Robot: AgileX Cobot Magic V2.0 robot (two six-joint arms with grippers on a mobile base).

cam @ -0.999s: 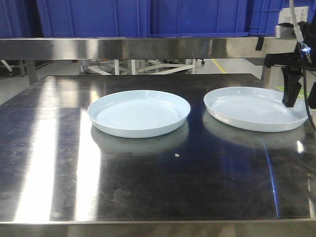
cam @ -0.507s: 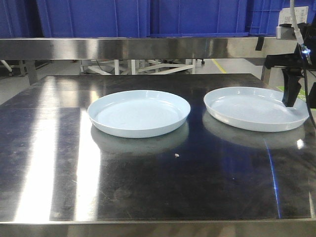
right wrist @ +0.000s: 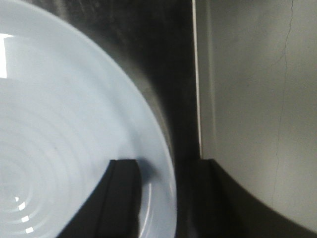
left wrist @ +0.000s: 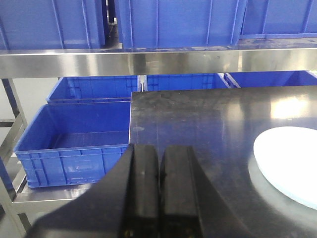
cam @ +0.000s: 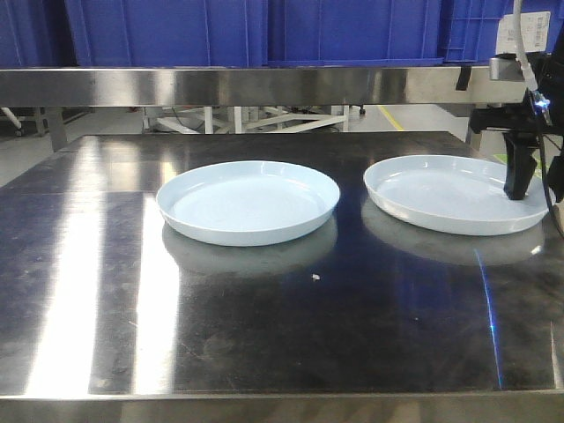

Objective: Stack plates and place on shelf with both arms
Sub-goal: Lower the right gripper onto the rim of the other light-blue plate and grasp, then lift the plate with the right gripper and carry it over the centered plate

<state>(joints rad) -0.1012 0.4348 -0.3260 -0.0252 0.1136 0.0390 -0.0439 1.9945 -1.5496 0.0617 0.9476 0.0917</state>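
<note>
My right arm (cam: 520,163) pointed straight down at the outer rim of the right plate (cam: 454,194), jaws apart and straddling that rim, one inside, one outside. The left arm (left wrist: 148,198) sat raised near the left edge of the worktop (cam: 264,335), jaws pressed together on nothing. The left plate (cam: 248,201) lay mid-worktop, apart from the other.

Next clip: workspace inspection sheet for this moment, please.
Surface: steel table, glossy, reflecting the plates.
Job's things: left plate and right plate lie side by side, apart, not stacked.
Clutter: one small pale speck in front of the plates.
Grippers: right gripper open, straddling the right plate's rim; left gripper shut, holding nothing.
Cables: black cable hangs beside the right gripper.
Surroundings: steel shelf behind the table; blue crates.
</note>
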